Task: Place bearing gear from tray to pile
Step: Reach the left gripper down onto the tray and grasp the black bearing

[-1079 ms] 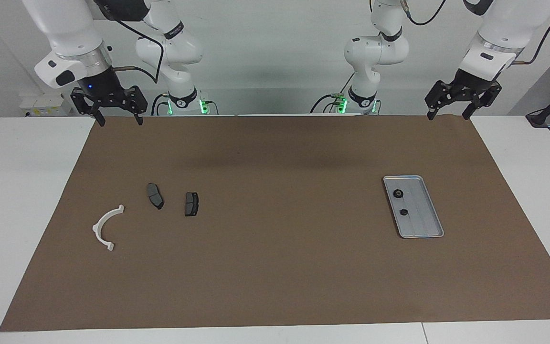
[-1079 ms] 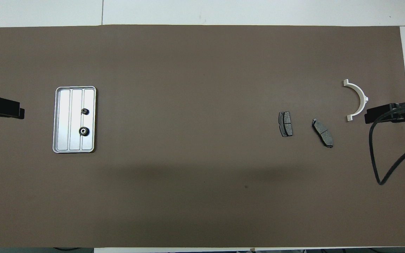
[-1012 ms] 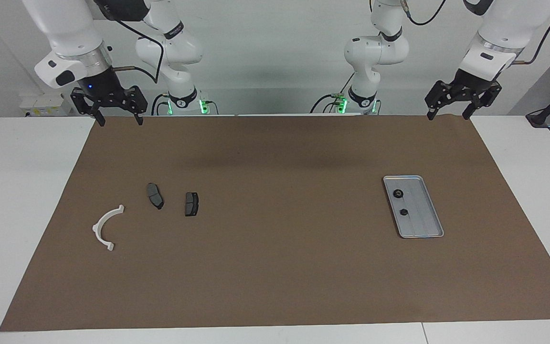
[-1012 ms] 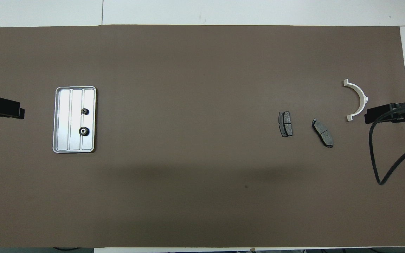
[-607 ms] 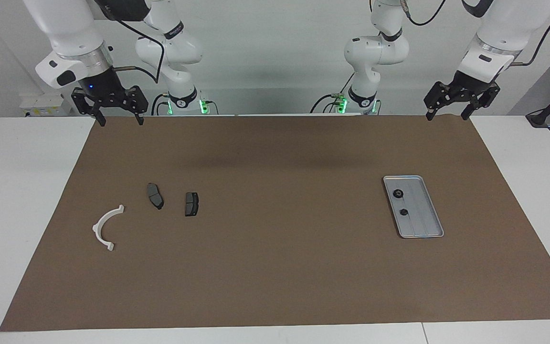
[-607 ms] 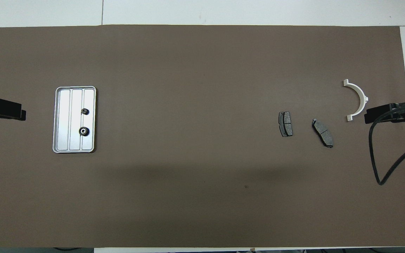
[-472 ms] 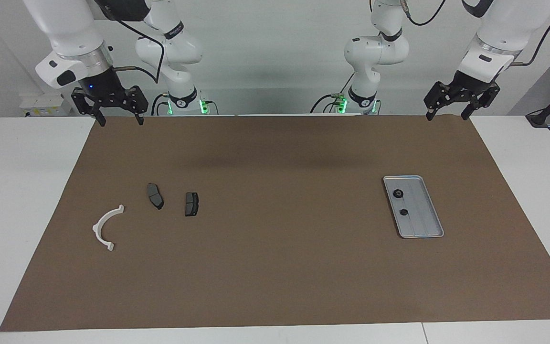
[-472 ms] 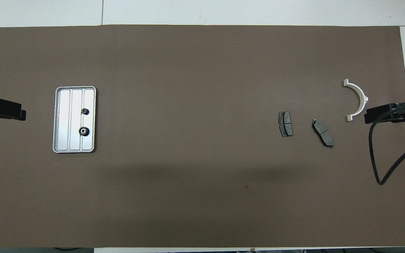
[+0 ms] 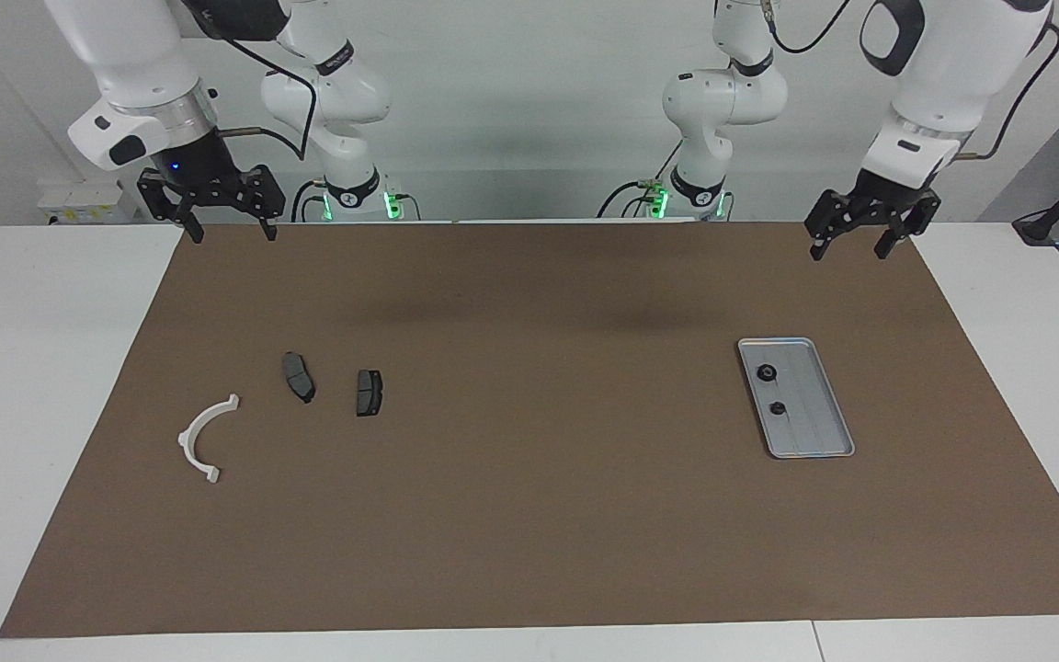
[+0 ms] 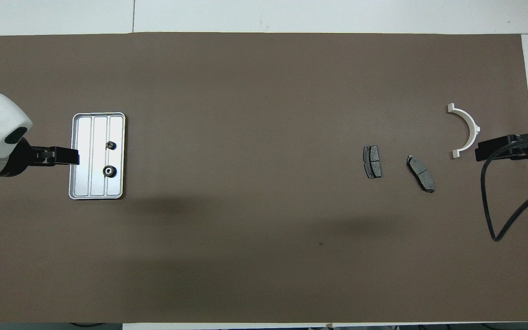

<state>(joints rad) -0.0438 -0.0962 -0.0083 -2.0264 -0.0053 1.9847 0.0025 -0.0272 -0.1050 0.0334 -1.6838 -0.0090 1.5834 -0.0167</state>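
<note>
Two gears (image 10: 108, 158) in tray (image 10: 80, 183), left hand (image 9: 848, 244) raised (overhead overlaps tray)

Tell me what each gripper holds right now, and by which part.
Nothing is held. The left gripper hangs open in the air, the right gripper waits open, and both gears lie in the tray.

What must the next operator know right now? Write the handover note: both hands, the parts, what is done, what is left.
Left hand: open, empty, raised over the mat's tray end, at the tray.
Right hand: open, empty, waiting over the mat's edge at its own end.
Tray: toward the left arm's end, holding two bearing gears.
Pile: white arc bracket and two brake pads, toward the right arm's end.
Done: nothing moved yet.
Left: pick a gear from the tray and set it by the pile.
</note>
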